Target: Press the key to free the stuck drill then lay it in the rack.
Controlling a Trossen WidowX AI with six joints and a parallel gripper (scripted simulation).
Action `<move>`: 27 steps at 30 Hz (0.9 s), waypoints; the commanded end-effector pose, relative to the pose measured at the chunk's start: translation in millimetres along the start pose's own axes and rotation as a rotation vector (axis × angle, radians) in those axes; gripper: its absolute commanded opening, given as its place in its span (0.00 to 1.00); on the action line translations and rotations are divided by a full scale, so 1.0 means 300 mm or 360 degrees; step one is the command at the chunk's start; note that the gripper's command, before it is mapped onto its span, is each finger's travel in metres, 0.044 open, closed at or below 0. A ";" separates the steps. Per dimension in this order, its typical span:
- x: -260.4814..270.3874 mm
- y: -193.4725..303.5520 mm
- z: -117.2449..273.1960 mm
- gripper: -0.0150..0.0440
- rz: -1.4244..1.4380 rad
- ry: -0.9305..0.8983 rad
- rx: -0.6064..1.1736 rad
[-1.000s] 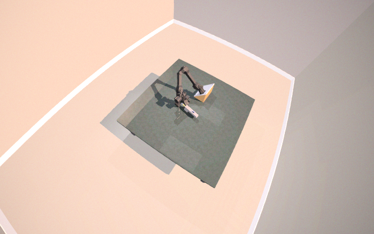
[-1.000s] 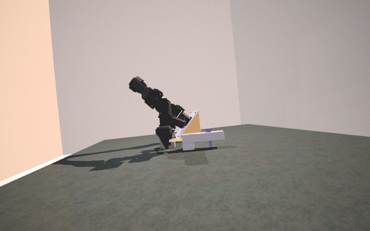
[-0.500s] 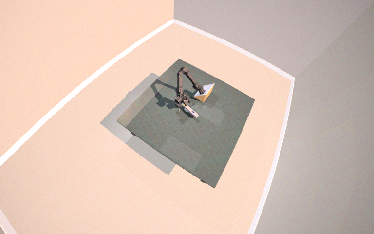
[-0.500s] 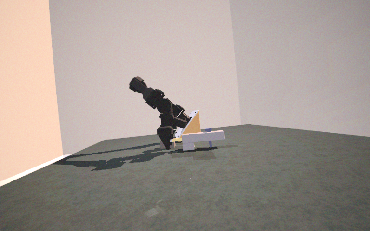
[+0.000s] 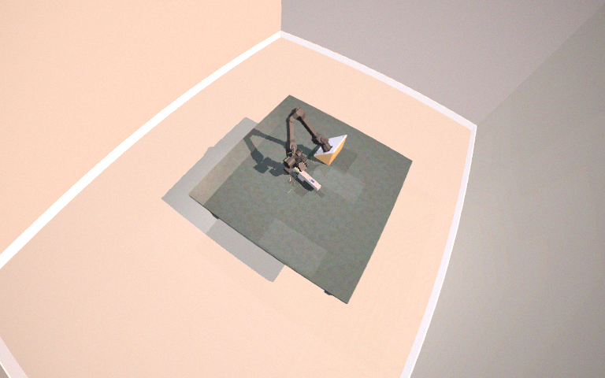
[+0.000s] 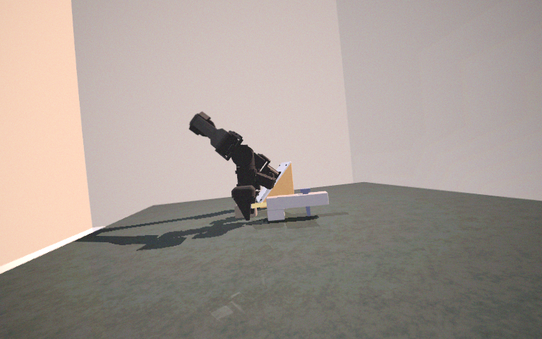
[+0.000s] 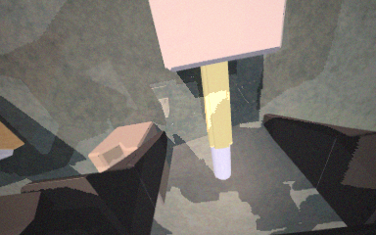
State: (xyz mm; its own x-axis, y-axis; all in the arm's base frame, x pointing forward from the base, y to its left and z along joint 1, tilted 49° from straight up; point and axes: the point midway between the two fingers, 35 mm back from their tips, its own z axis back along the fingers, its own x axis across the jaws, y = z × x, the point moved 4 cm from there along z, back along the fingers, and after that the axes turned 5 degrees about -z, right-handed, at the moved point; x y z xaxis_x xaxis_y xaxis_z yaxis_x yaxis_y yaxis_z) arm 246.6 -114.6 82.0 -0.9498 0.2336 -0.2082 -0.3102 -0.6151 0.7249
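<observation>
A pale pink housing (image 5: 307, 178) (image 6: 297, 200) (image 7: 220, 29) stands on the table. A blue key (image 5: 313, 180) (image 6: 305, 191) sits in it, its head above the top and its stem showing below. The drill (image 6: 259, 205) (image 7: 218, 108), a yellow rod with a lavender end, sticks out of the housing's near end in the wrist view. My gripper (image 7: 212, 127) is open and empty, one finger on each side of the drill's exposed part. A small notched pinkish-tan block (image 6: 238, 212) (image 7: 132, 137), seemingly the rack, is partly hidden by the left finger in the wrist view.
The arm is mounted on an orange wedge (image 5: 337, 151) (image 6: 284, 183) with a white sloping face, behind the housing in the exterior view. The grey-green table (image 5: 347, 231) (image 6: 359, 271) carries everything, and its edges lie well away from the housing.
</observation>
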 end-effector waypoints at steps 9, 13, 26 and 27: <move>0.000 -0.007 -0.002 0.91 -0.0001 0.0001 0.0000; 0.000 -0.007 -0.002 0.73 -0.0001 0.0001 0.0000; 0.000 -0.007 -0.002 0.25 -0.0001 0.0001 0.0000; 0.000 -0.007 -0.002 0.25 -0.0001 0.0001 0.0000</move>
State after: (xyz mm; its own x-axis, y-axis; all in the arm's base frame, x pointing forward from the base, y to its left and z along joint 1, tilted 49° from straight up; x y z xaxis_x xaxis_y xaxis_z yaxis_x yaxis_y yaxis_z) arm 246.9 -113.9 79.7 -0.9499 0.2338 -0.2075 -0.3097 -0.6148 0.7253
